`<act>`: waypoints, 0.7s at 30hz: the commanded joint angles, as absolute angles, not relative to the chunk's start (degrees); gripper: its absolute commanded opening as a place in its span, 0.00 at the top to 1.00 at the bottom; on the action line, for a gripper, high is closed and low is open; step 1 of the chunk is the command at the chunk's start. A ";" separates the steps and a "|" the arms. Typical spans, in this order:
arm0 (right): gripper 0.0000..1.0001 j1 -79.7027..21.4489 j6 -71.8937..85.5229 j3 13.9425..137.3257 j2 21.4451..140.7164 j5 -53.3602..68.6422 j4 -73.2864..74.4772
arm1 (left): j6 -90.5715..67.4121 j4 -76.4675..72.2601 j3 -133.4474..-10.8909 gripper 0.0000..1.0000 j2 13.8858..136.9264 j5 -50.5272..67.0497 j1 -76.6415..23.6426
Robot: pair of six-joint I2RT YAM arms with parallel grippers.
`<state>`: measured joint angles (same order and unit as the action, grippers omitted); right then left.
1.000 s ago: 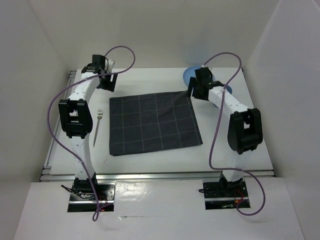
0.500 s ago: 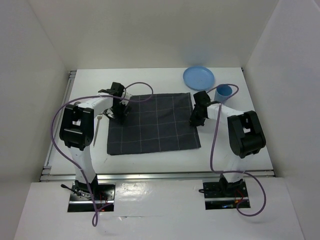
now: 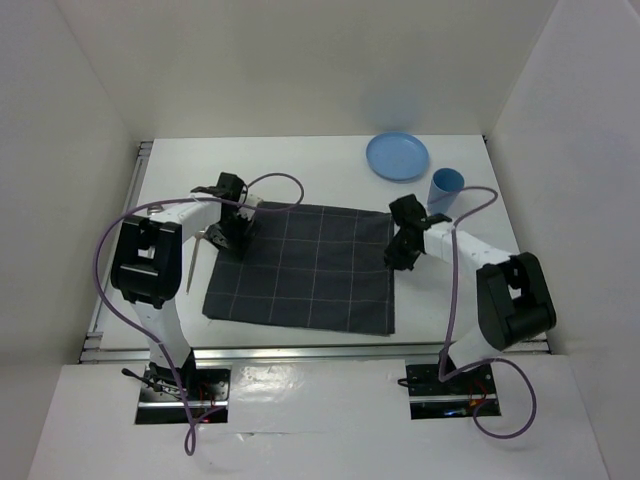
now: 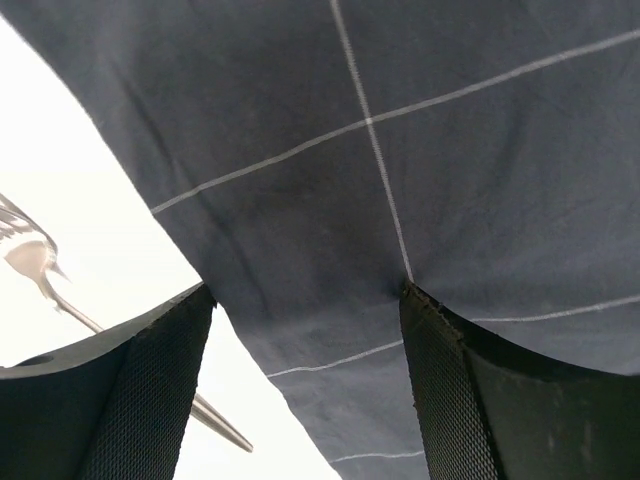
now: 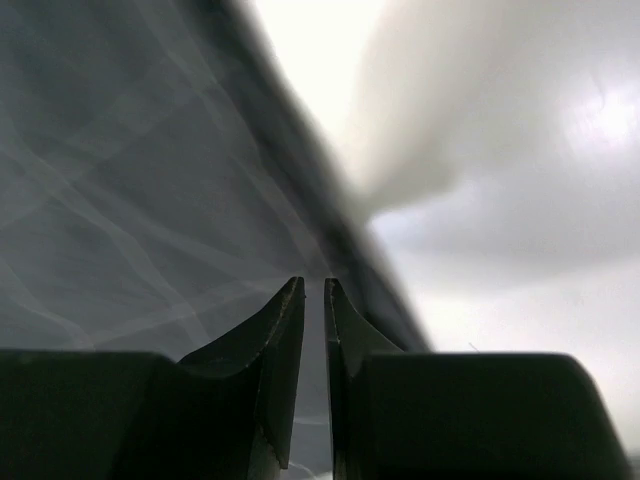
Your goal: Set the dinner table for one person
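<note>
A dark grey checked placemat [image 3: 300,268] lies slightly askew on the white dinner table [image 3: 300,170]. My left gripper [image 3: 235,215] hovers low over the mat's far left corner. In the left wrist view that gripper [image 4: 305,295] is open, with the placemat [image 4: 400,150] under it and nothing between the fingers. My right gripper [image 3: 402,245] sits at the mat's right edge. Its wrist view is blurred; the right gripper [image 5: 313,285] shows a narrow slit between its tips above the placemat [image 5: 120,200], and no cloth is pinched.
A silver fork [image 3: 192,270] lies left of the mat, beside the left arm; its fork tines [image 4: 30,255] show in the left wrist view. A blue plate [image 3: 397,156] and a blue cup [image 3: 446,186] stand at the back right. White walls enclose the table.
Both arms came from the back of the table down onto the placemat. The mat slid toward the near edge and turned a little. The right jaws closed, then parted slightly.
</note>
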<state>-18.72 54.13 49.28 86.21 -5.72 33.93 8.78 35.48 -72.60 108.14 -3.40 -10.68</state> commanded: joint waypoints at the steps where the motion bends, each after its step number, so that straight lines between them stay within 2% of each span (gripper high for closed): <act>1: 0.78 -18.46 41.60 66.98 90.86 -11.68 35.06 | 9.05 41.74 -72.07 0.19 106.52 -0.09 -10.37; 5: 0.78 -18.46 35.69 82.31 98.43 -13.27 41.92 | 8.53 43.33 -72.68 0.20 106.00 1.67 -10.37; 9: 0.78 -18.46 32.87 86.74 104.21 -10.20 36.32 | 6.77 45.17 -79.26 0.20 106.00 1.67 -10.37; 11: 0.85 -18.46 32.34 90.59 108.08 -9.33 36.30 | 6.16 45.78 -85.39 0.19 106.00 1.05 -10.37; 12: 0.92 -17.76 32.34 92.18 112.72 -8.53 37.26 | 6.15 45.79 -87.26 0.19 107.39 0.27 -10.37; 16: 1.00 -17.23 30.77 96.42 120.84 -3.70 38.85 | 6.15 47.28 -96.92 0.18 116.23 -2.28 -10.37; 21: 1.00 -16.62 30.23 96.94 125.67 -2.46 36.66 | 5.63 50.10 -104.33 0.20 127.25 -3.16 -9.05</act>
<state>-17.43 31.81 95.74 124.57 -3.92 36.69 7.01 45.10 -103.98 120.70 -2.33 -10.17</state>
